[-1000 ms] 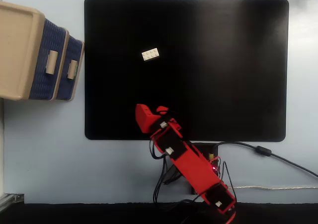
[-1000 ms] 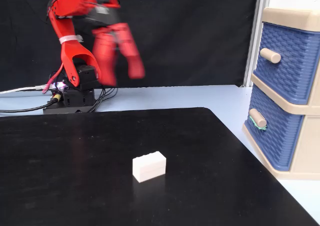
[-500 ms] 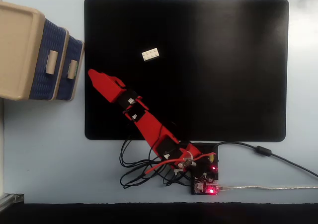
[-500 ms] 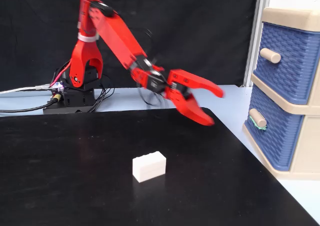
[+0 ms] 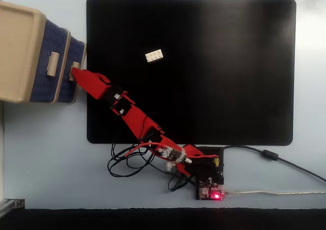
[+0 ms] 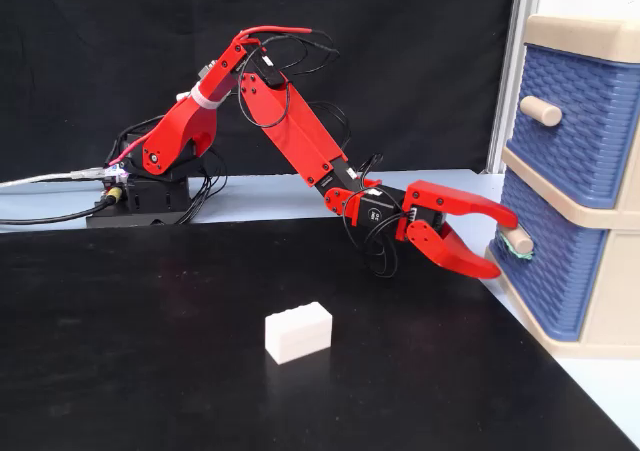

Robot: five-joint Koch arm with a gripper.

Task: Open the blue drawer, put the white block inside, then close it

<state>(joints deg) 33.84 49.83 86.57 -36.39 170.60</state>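
The beige unit holds two dark blue woven drawers. The blue drawer (image 6: 545, 271) (image 5: 70, 82) is the bottom one, closed, with a small beige handle (image 6: 516, 236) (image 5: 75, 66). My red gripper (image 6: 505, 243) (image 5: 76, 71) is open, its upper finger above the handle and its lower finger below, tips right at the handle. Whether they touch it is unclear. The white block (image 6: 298, 331) (image 5: 154, 55) lies studs up on the black mat, well apart from the gripper.
The upper blue drawer (image 6: 570, 121) (image 5: 47, 61) is closed too. A black mat (image 5: 239, 77) covers most of the light blue table. The arm's base and cables (image 5: 204, 174) sit at the mat's near edge in the top-down fixed view.
The arm has stretched out from a folded pose across the mat's corner toward the unit, bringing the open gripper to the bottom drawer's handle. The block has not moved.
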